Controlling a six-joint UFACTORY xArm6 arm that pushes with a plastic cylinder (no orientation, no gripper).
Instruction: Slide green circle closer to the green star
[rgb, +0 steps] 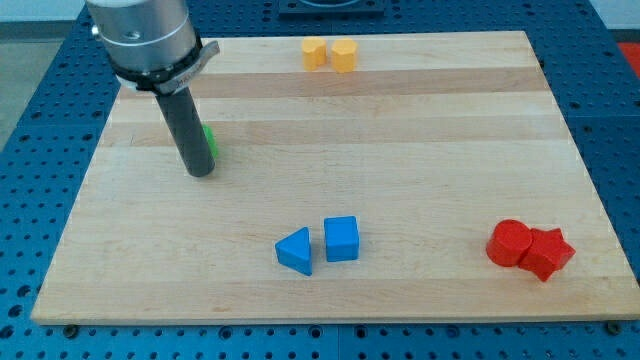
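Note:
My tip (200, 172) rests on the wooden board (400, 130) at the view's left. A green block (210, 141) shows only as a sliver behind the rod, just right of and above the tip; its shape cannot be made out. It appears to touch the rod. No second green block shows; it may be hidden behind the rod or arm.
Two yellow blocks (329, 54) sit together at the view's top middle. A blue triangle (295, 250) and a blue cube (341, 239) sit side by side at the bottom middle. Two red blocks (528, 247) touch at the bottom right; the right one (548, 254) looks like a star.

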